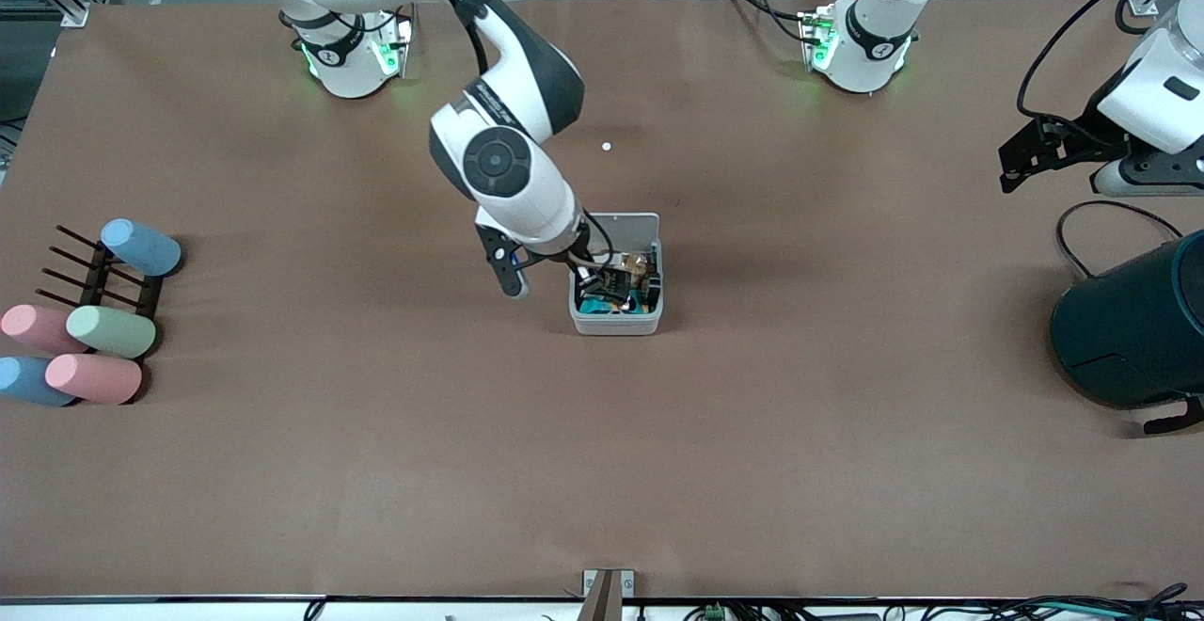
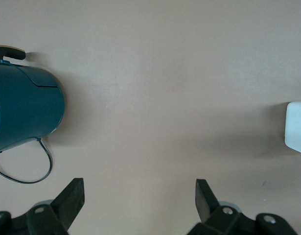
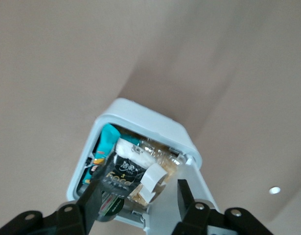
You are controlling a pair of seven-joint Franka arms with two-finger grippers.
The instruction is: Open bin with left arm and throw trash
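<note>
The white bin (image 1: 616, 325) stands in the middle of the table with its lid (image 1: 625, 226) swung open toward the robots. My right gripper (image 1: 591, 275) is low over the open bin, fingers apart. In the right wrist view (image 3: 139, 196) the black shiny wrapper (image 3: 122, 174) and the whitish loop band (image 3: 152, 181) lie among other scraps in the bin (image 3: 140, 115), between the fingers. The tiny black chunk does not show. My left gripper (image 1: 1021, 155) is open and empty (image 2: 140, 196) above bare table at the left arm's end; the bin's edge (image 2: 297, 127) shows there.
A large dark teal round container (image 1: 1129, 329) with a cable stands at the left arm's end, also in the left wrist view (image 2: 23, 110). Pastel cylinders (image 1: 94, 329) lie by a black rack at the right arm's end. A tiny white bead (image 1: 606, 146) lies between bin and robots.
</note>
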